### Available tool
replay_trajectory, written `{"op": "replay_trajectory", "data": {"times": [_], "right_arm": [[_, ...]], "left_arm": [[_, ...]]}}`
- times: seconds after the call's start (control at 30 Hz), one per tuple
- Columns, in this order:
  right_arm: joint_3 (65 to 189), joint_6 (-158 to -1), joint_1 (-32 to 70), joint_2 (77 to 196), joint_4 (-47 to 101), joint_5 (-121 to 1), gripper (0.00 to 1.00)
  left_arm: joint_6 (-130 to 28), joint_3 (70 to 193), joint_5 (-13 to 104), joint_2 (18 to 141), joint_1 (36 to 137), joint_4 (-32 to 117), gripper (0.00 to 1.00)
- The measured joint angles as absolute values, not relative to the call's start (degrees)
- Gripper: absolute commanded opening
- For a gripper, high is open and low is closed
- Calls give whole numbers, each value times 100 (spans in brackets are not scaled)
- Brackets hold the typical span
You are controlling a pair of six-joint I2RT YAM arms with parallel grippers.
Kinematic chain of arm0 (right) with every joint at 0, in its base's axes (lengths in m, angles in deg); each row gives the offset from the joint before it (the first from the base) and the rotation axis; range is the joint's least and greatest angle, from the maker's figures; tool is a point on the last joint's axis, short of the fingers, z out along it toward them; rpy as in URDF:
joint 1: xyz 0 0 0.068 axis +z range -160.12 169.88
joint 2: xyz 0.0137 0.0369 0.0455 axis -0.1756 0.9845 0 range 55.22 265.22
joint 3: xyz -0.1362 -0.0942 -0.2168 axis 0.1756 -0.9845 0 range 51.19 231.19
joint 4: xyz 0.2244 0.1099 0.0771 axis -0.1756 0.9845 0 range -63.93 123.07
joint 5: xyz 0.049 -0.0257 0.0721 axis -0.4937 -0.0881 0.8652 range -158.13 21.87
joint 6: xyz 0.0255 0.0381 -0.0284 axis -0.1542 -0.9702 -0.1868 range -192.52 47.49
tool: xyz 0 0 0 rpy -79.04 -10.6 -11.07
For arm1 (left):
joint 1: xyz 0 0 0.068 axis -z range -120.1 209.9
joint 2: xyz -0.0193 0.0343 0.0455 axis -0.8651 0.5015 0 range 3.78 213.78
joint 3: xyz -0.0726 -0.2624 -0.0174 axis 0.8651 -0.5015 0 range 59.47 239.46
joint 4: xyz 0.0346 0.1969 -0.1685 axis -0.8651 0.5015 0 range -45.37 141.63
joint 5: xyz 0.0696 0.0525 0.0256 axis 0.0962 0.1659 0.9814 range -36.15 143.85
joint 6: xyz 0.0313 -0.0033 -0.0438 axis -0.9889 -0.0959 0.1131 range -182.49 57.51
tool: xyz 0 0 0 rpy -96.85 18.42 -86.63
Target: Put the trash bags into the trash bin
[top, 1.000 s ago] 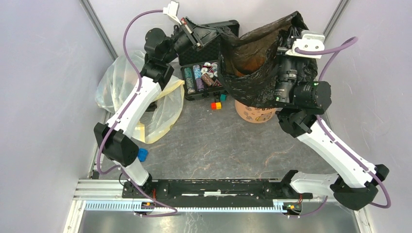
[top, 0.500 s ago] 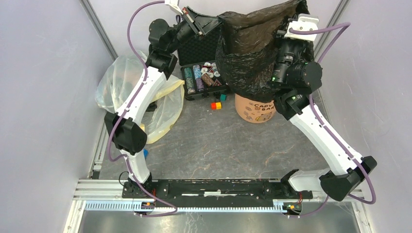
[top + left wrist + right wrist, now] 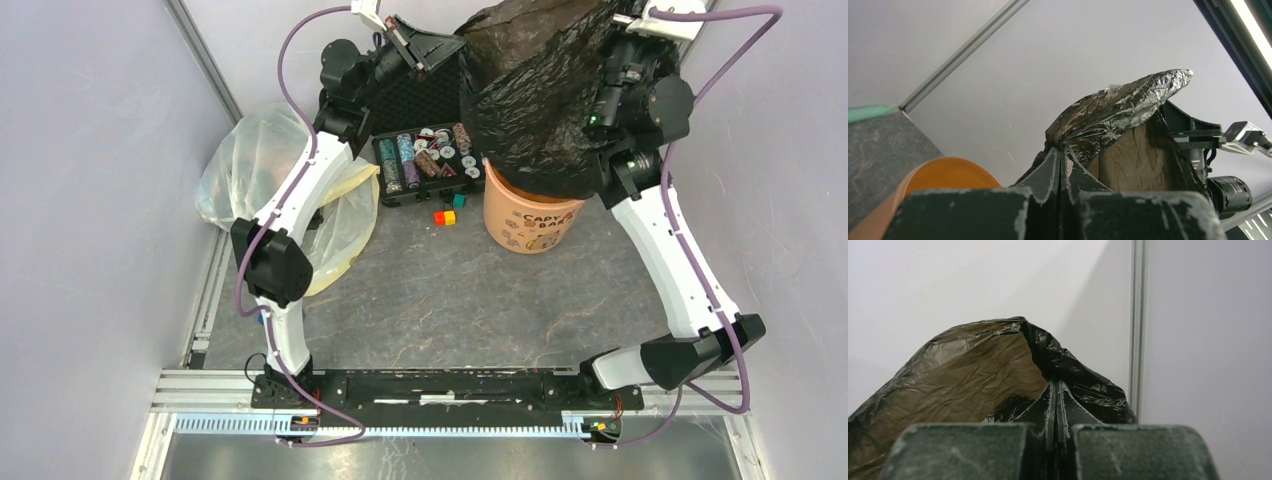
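- A thin, glossy black trash bag (image 3: pixel 540 90), heavily crinkled, hangs spread wide directly above the trash bin. It is held up by two opposite edges.
- In the overhead view the bag's lower end covers the far part of the bin's rim. Whether it touches the rim cannot be told.
- Where light passes through it, the bag's inner side looks brownish.
- The trash bin (image 3: pixel 528 222) is a round peach-orange bucket with cartoon print and the letters "CAPY" showing on its side. It stands upright on the dark grey surface (image 3: pixel 450 300).
- The left tool (image 3: pixel 1062 150) is fully closed, its two fingers pressed together on a pinch of the bag's edge. It sits high above the bin and to the bin's left.
- The right tool (image 3: pixel 1054 387) is also fully closed, clamping a fold of the bag's opposite edge. It sits high above the bin and to the bin's right.
- Just left of the bin lies an open black case (image 3: pixel 395 190) with its lid raised, and rows of chips (image 3: pixel 425 155) fill its tray.
- Small red, orange and green cubes (image 3: pixel 445 215) lie on the surface near the bin's left side, in front of the case.
- Well to the left of the bin, beyond the case, a large yellowish clear bag (image 3: pixel 250 175) is slumped on the surface.
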State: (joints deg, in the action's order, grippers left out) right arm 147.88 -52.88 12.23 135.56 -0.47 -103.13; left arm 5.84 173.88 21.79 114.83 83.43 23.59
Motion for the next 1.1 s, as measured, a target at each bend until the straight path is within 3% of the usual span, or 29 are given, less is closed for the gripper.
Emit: {"op": "replay_trajectory", "data": {"times": [0.3, 0.7, 1.1], "right_arm": [[15249, -5860, 926, 13818, 353, -9802, 0], [13848, -6575, 926, 12937, 462, -9424, 0], [13734, -7242, 926, 12638, 753, -8976, 0]], "left_arm": [[587, 18437, 2219, 11848, 8338, 2451, 2], [1118, 16091, 2169, 11509, 8338, 1408, 2], [1358, 15827, 1884, 10888, 8306, 1207, 2]]}}
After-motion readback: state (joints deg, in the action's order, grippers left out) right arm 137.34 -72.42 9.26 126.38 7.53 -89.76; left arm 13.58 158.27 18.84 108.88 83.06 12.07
